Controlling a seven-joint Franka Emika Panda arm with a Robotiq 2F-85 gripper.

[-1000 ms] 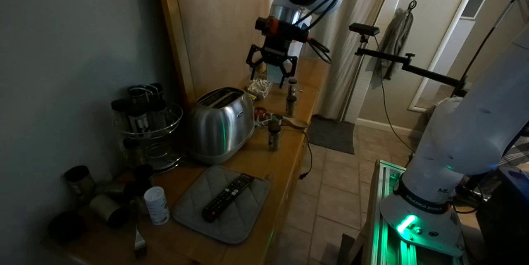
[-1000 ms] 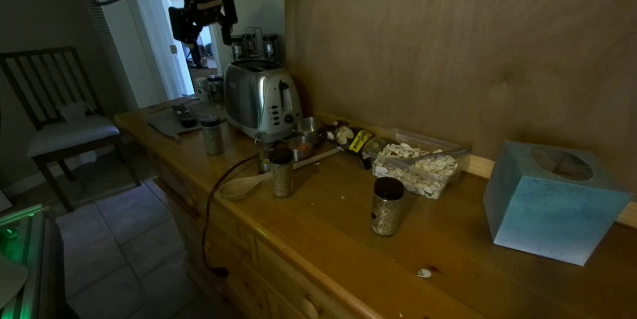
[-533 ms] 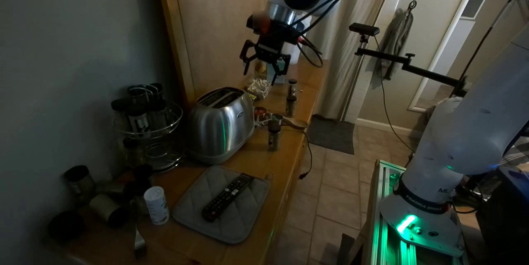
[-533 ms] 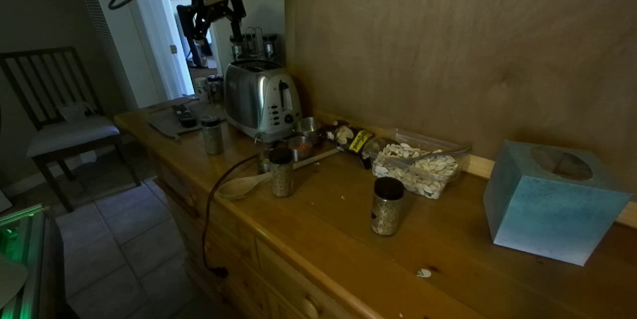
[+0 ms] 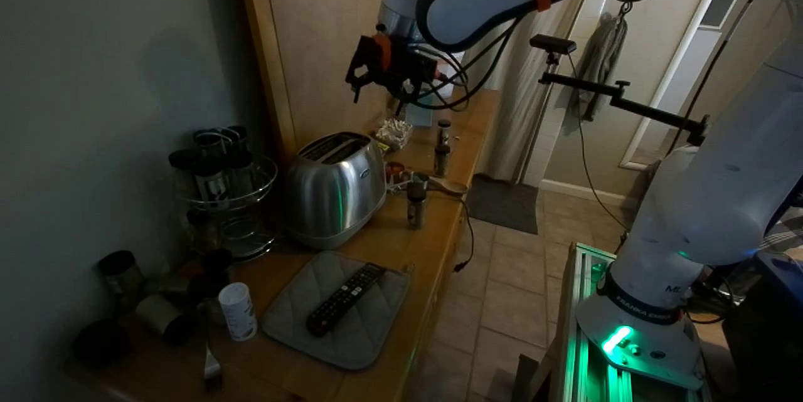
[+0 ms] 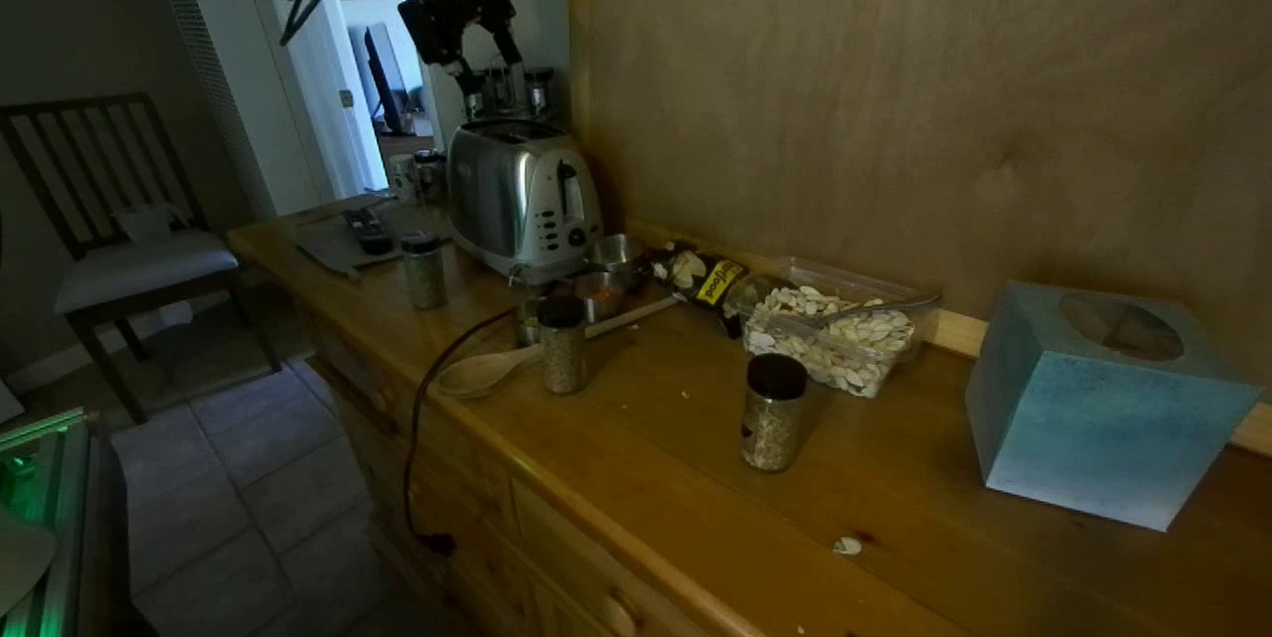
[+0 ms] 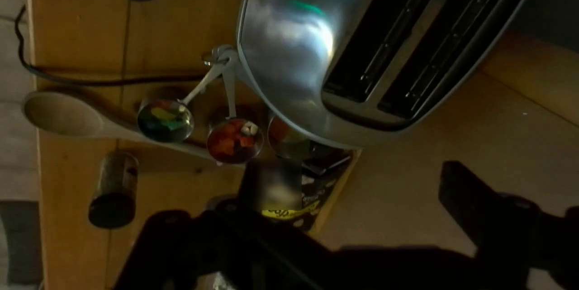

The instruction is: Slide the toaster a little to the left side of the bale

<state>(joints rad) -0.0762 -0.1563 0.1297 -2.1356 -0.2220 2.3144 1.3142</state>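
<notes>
The gripper [image 5: 377,104] hangs higher than the toaster [image 5: 335,195], apart from it, its fingers spread. On the counter [image 5: 384,244], the rack [image 5: 257,197] stands just beside the toaster, and a jar [image 5: 416,209] stands near its other side. Closer to me, a remote [image 5: 345,300] lies on the grey pad [image 5: 370,330], with a white tub [image 5: 238,312] beside the pad and a fork [image 5: 212,364] nearby.

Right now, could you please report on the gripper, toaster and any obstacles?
Gripper open, empty. Toaster upright, untouched. Measuring cups and spice rack beside it, possible obstacles.
</notes>
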